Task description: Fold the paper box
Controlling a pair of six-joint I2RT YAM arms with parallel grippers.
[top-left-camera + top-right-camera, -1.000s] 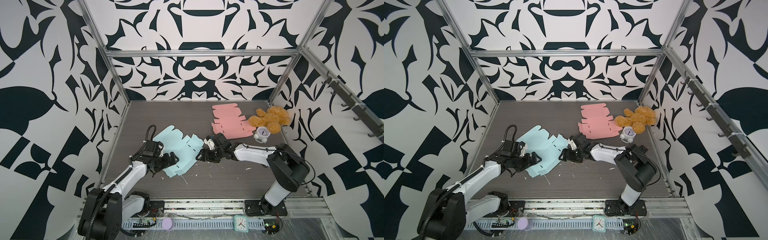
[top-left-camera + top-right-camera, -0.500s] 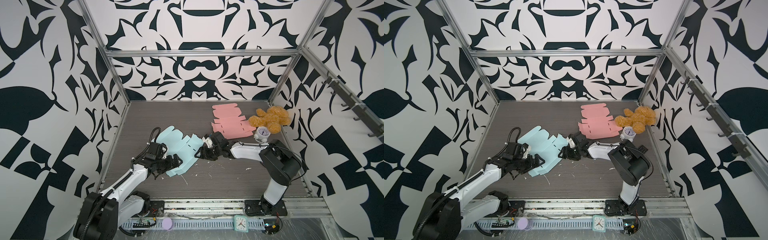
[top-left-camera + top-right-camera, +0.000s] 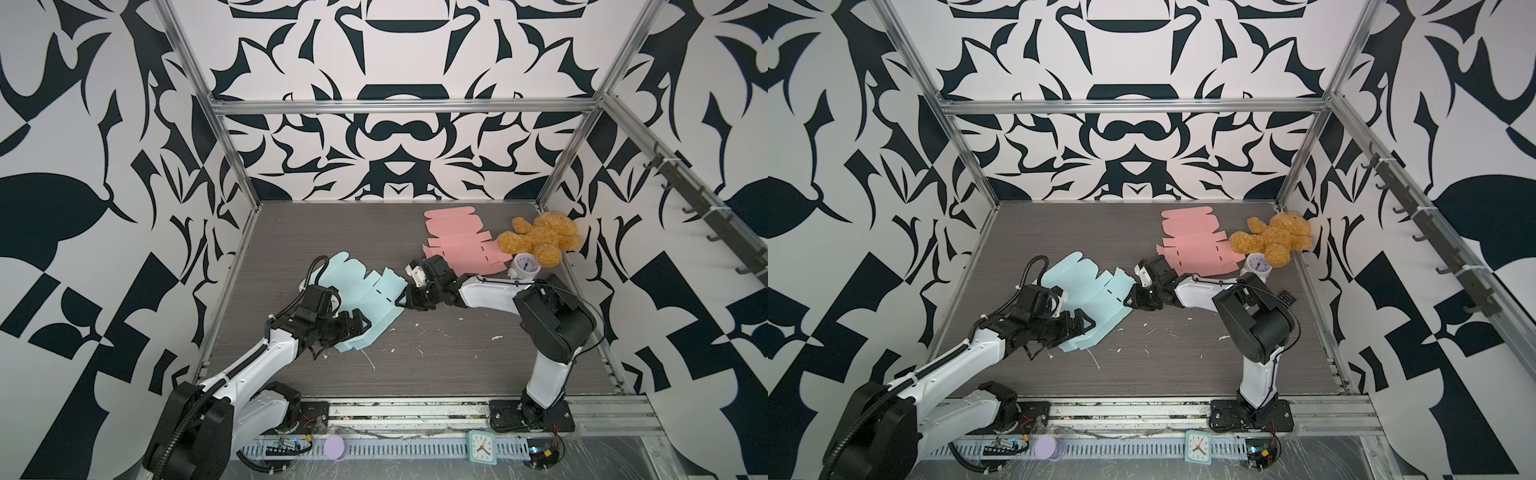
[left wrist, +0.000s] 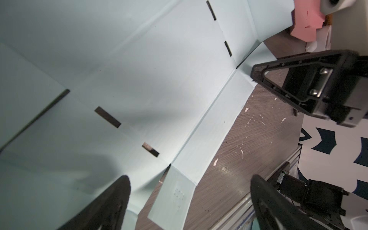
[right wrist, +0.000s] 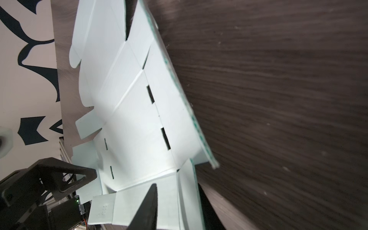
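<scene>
You have two flat paper boxes: one blue box (image 3: 365, 297) and one pink box (image 3: 457, 245). You have one teddy bear (image 3: 540, 239), two clocks, a round clock (image 3: 525, 267) and a square clock (image 3: 482, 446), and one purple disc (image 3: 336, 447).

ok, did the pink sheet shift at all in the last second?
No. In a top view the pink sheet lies where it did, its right corner still beside the teddy bear and the small clock.
</scene>
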